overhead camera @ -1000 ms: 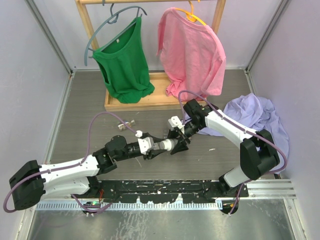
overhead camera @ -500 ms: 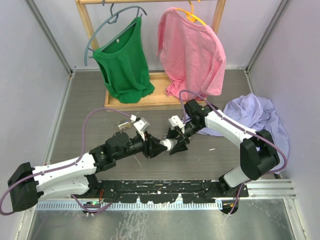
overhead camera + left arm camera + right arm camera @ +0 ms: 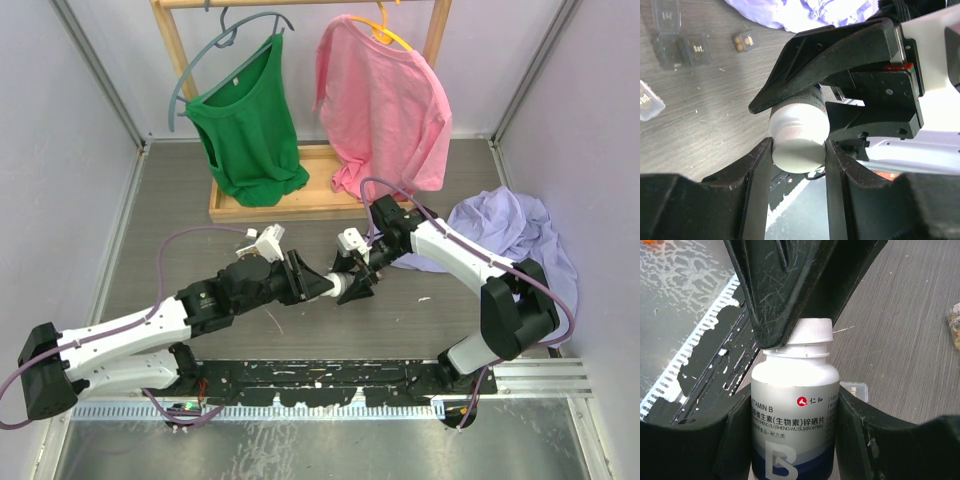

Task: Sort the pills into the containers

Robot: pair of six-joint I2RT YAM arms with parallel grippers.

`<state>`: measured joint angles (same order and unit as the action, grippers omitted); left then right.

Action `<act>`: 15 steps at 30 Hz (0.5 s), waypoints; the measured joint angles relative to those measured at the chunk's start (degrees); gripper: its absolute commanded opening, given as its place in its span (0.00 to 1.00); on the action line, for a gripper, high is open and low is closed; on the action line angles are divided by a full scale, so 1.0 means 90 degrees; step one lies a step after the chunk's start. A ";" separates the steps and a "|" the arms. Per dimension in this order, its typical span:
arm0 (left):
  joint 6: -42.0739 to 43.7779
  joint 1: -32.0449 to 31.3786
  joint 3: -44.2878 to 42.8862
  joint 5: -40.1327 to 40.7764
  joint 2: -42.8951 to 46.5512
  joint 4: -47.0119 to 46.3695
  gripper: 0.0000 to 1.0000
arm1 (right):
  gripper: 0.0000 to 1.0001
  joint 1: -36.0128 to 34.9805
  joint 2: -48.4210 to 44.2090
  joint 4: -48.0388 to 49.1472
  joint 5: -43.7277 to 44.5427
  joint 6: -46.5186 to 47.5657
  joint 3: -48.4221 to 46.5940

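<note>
Gripping a white vitamin bottle (image 3: 794, 390) by its body above the desk (image 3: 715, 110), the right claw (image 3: 362, 277) is steadying it while the left claw (image 3: 799, 167) is clamping the cap (image 3: 799, 142), still on; the tiny containers (image 3: 692, 47) are waiting on the desk, sorting apparently already begun

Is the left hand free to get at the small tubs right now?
Probably not: the left hand grips the cap of the bottle held by the right hand; the tubs lie unobstructed aside.
</note>
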<state>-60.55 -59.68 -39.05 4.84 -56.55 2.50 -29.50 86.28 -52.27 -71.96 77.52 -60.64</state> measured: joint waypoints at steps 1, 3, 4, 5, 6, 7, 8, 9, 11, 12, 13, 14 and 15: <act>-0.0211 -0.0002 -0.0039 0.0034 -0.0007 0.0104 0.03 | 0.01 0.0000 0.0000 0.0000 0.0005 0.0000 0.0000; -0.0493 -0.0005 -0.0075 0.0056 -0.0024 0.0209 0.04 | 0.01 0.0000 0.0000 0.0000 0.0012 -0.0002 0.0000; -0.0597 -0.0005 -0.0100 0.0058 -0.0034 0.0262 0.04 | 0.01 0.0000 0.0000 0.0000 0.0017 -0.0002 0.0000; -0.0709 -0.0007 -0.0119 0.0061 -0.0039 0.0311 0.05 | 0.01 0.0000 0.0000 -0.0002 0.0017 -0.0002 0.0000; -0.0833 -0.0007 -0.0126 0.0063 -0.0041 0.0342 0.06 | 0.01 0.0000 0.0000 -0.0002 0.0017 -0.0002 0.0000; -0.0903 -0.0005 -0.0126 0.0070 -0.0041 0.0359 0.06 | 0.01 0.0000 0.0000 -0.0005 0.0022 -0.0002 0.0000; -0.0993 -0.0007 -0.0126 0.0078 -0.0041 0.0381 0.06 | 0.01 0.0000 0.0000 -0.0005 0.0032 -0.0002 0.0000; -0.1056 -0.0005 -0.0126 0.0083 -0.0041 0.0391 0.06 | 0.01 -0.0002 0.0000 -0.0005 0.0036 -0.0002 0.0000; -0.1183 -0.0005 -0.0126 0.0090 -0.0041 0.0406 0.06 | 0.01 0.0000 0.0000 -0.0005 0.0036 -0.0002 0.0000; -0.1236 -0.0005 -0.0126 0.0092 -0.0041 0.0415 0.07 | 0.01 0.0000 0.0000 -0.0005 0.0036 -0.0002 0.0000; -0.1311 -0.0005 -0.0126 0.0100 -0.0036 0.0423 0.07 | 0.01 0.0000 0.0000 -0.0005 0.0034 -0.0002 0.0000; -0.1379 -0.0005 -0.0124 0.0107 -0.0034 0.0427 0.08 | 0.01 0.0000 0.0000 -0.0005 0.0034 -0.0002 0.0000; -0.1447 -0.0005 -0.0119 0.0112 -0.0029 0.0427 0.08 | 0.01 0.0000 0.0000 -0.0005 0.0032 -0.0002 0.0000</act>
<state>-73.58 -59.72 -40.12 5.85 -56.82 6.35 -29.50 86.28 -52.31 -71.68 77.49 -60.64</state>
